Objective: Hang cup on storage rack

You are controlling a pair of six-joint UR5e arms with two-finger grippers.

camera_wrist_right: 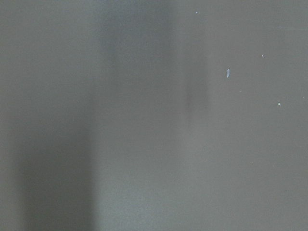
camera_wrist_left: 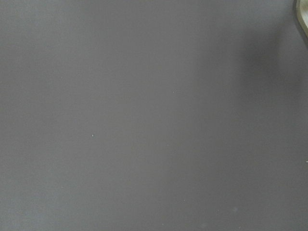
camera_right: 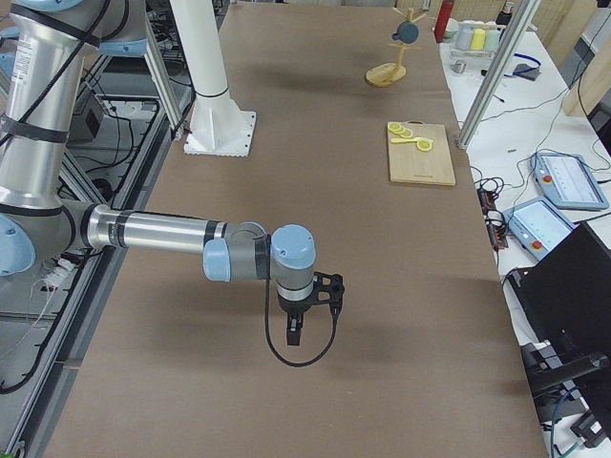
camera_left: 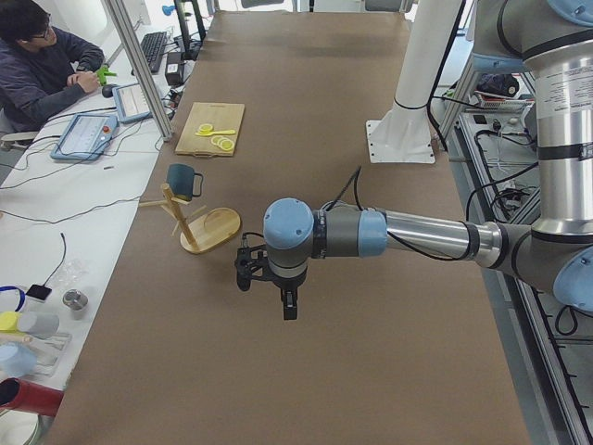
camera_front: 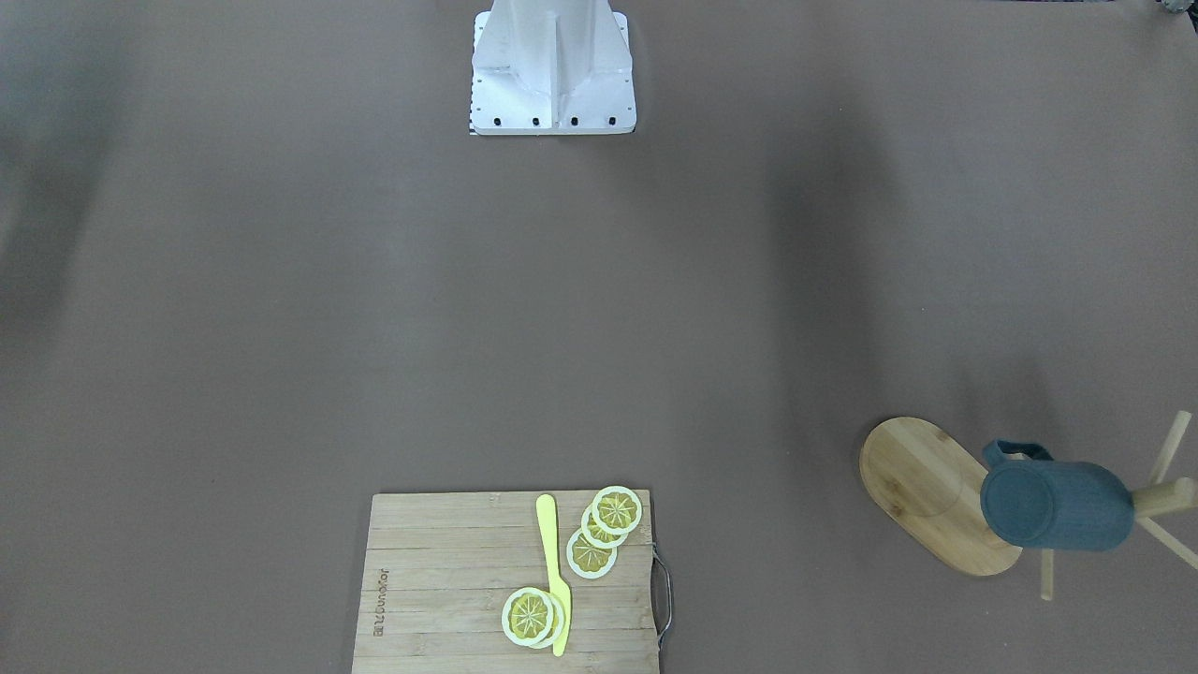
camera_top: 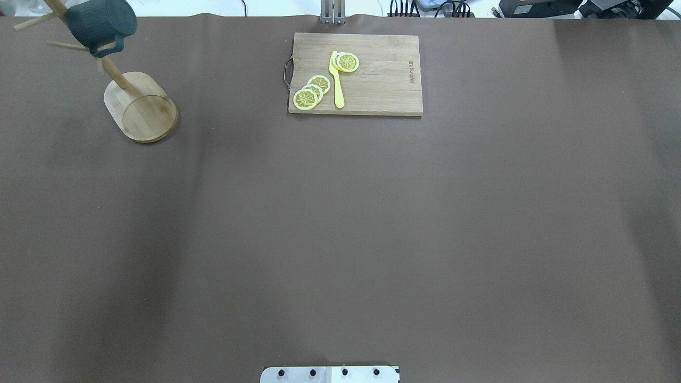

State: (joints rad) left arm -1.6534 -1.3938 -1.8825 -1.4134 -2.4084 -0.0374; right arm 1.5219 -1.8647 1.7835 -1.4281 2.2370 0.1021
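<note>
The slate-blue cup (camera_front: pixel 1053 505) hangs by its handle on a peg of the bamboo storage rack (camera_front: pixel 922 491), its bottom facing the front camera. Cup (camera_top: pixel 101 21) and rack (camera_top: pixel 143 109) stand at the overhead view's far left corner. No gripper touches them. My left gripper (camera_left: pixel 289 309) shows only in the left side view, hanging over bare table a short way from the rack (camera_left: pixel 211 229); I cannot tell if it is open. My right gripper (camera_right: pixel 292 332) shows only in the right side view, far from the cup (camera_right: pixel 408 31); I cannot tell its state.
A slatted wooden cutting board (camera_top: pixel 372 80) with lemon slices (camera_top: pixel 311 91) and a yellow knife (camera_top: pixel 337 80) lies at the table's far middle edge. The robot's white base (camera_front: pixel 552 70) is at the near edge. An operator (camera_left: pixel 37 65) sits beside the table.
</note>
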